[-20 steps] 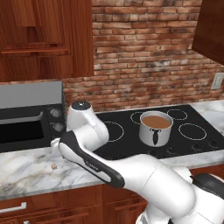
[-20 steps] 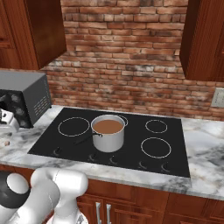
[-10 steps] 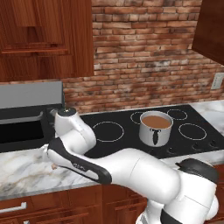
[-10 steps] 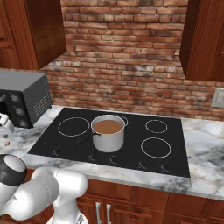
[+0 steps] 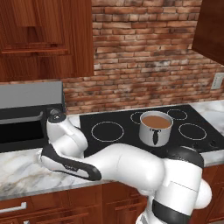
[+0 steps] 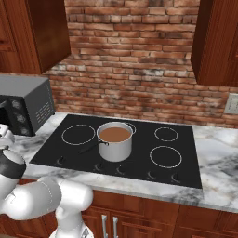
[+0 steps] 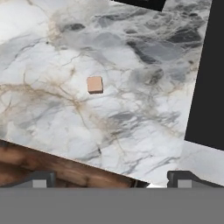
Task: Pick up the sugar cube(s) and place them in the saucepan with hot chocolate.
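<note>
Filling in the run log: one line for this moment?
phase: reach | hand: open, above counter | sugar cube: on counter, untouched | saucepan: on stove

Pale tan sugar cube [image 7: 94, 84]; grey-veined white marble counter [image 7: 52, 52]; silver saucepan [image 5: 155, 129], brown liquid.

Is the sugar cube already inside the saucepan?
No, the sugar cube lies on the marble counter, seen in the hand view, with nothing touching it.
</note>
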Available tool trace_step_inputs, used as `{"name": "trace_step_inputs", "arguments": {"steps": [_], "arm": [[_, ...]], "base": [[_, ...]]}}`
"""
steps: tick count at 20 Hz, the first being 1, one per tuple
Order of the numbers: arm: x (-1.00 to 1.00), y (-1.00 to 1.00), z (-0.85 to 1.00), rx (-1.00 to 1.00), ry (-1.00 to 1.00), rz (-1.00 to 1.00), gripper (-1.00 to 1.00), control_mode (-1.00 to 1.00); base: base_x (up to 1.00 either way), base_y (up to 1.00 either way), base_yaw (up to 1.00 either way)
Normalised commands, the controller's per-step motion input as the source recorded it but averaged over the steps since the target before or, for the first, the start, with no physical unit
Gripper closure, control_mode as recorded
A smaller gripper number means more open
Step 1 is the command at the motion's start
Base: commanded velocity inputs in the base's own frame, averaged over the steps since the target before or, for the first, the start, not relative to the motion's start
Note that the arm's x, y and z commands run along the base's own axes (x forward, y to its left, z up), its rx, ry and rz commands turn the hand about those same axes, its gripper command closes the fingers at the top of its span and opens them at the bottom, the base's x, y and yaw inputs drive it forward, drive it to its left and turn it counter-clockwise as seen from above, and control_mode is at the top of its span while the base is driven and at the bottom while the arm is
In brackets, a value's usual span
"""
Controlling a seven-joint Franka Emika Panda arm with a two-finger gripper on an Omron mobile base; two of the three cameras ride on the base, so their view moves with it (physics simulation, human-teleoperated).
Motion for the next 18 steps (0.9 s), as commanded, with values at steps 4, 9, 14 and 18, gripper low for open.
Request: {"name": "trace_step_inputs", "arguments": {"steps": [4,9,14,18], "arm": [[0.31,0.04,-0.25,-0.01,0.03,0.0,-1.0,-1.0],[0.35,0.09,-0.2,0.0,0.01,0.0,-1.0,-1.0],[0.37,0.13,-0.25,0.0,0.05,0.0,-1.0,-1.0],[0.29,0.23,-0.23,0.0,0.06,0.0,-1.0,-1.0]], "base": [[0.0,0.0,0.0],[0.0,0.0,0.0],[0.0,0.0,0.0],[0.0,0.0,0.0]]}}
